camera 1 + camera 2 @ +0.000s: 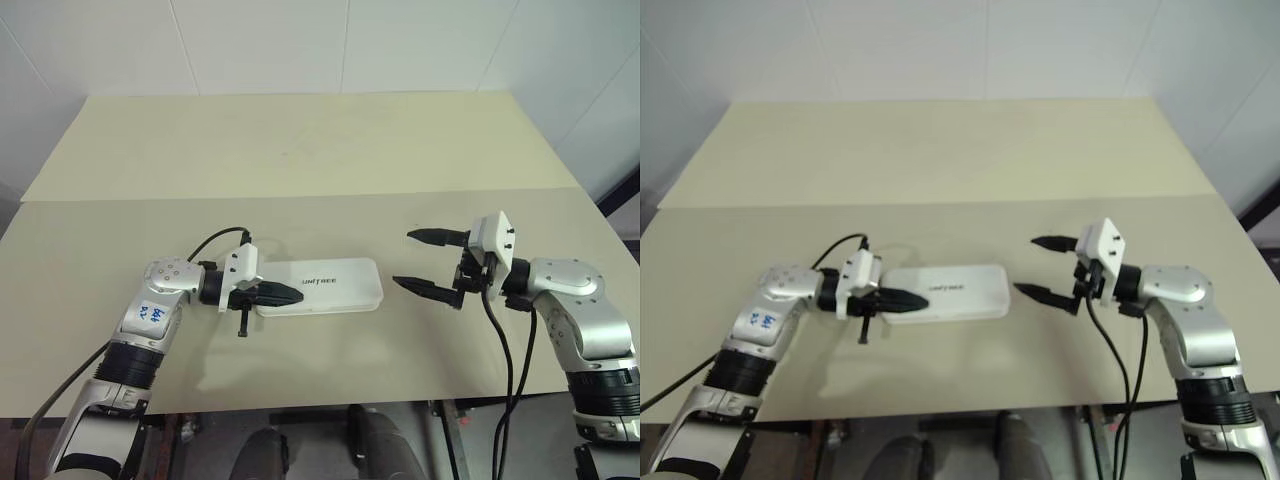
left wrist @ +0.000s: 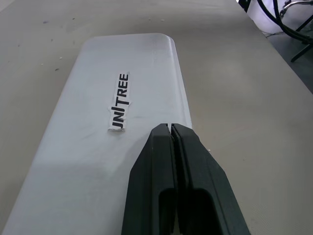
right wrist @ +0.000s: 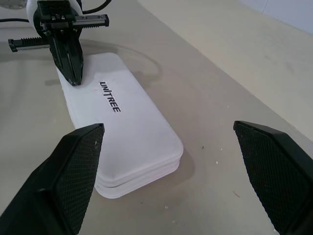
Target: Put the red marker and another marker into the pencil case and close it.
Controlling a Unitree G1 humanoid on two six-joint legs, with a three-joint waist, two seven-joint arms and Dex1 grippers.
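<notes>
The left claw (image 1: 291,295) is fully closed, fingers pressed together with nothing between them. Its tips lie over the lid of the pencil case (image 1: 335,288), at the end of the case nearest the robot's left arm, and point along the lid toward the robot's right. In the left wrist view the closed fingers (image 2: 172,161) sit low over the white lid, just short of the printed lettering; whether they actually press on the lid or clear it slightly cannot be settled from these pictures.

The right claw (image 1: 425,262) stands wide open and holds nothing. It is apart from the case, just off the opposite short end, with its fingers aimed back toward the case. In the right wrist view the case (image 3: 132,142) lies between and ahead of the two spread fingers.

The case lies flat on the table (image 1: 300,160), lid side up, with its long axis running left to right across the robot's front, so that the two claws face each other along it. The left claw is the nearer of the two, being over the case itself.

The lid appears down on the base: the right wrist view shows stacked edges with only a thin seam. Contents are therefore hidden. No marker lies loose on the table, so both are judged to be inside, and the remaining step is likely confirming the closure.
</notes>
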